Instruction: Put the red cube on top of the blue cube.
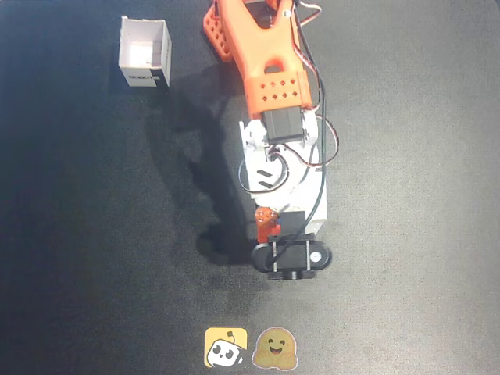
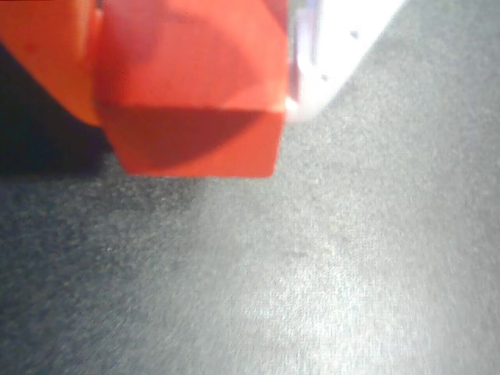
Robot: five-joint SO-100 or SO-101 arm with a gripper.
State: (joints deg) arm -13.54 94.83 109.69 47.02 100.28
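The small bright-red matte cube [image 2: 191, 94] fills the upper left of the wrist view, pressed between an orange finger [image 2: 47, 62] on its left and a white finger [image 2: 336, 47] on its right, so the gripper [image 2: 195, 86] is clamped on it. The cube's lower edge stands above the dark grey speckled table surface [image 2: 312, 273], and a shadow lies on the surface just under and to the left of it; whether the cube touches the surface cannot be told.

In the overhead view the orange and white arm [image 1: 277, 117] reaches from the top edge of the dark table surface [image 1: 406, 195] down towards its middle. The arm's body covers the gripper, and the red cube does not show from above. A black camera mount [image 1: 291, 258] sits at the arm's lower end, with a small orange part [image 1: 266, 221] just above its left side.

An open white box with square walls [image 1: 145, 53] stands near the top-left corner of the surface, well apart from the arm. Two stickers lie at the bottom edge: a yellow square one with a robot face [image 1: 226, 347] and, just beside it on the right, a round tan smiling face [image 1: 274, 348]. The arm's shadow falls across the surface to its left. The blue cube shows in neither view.
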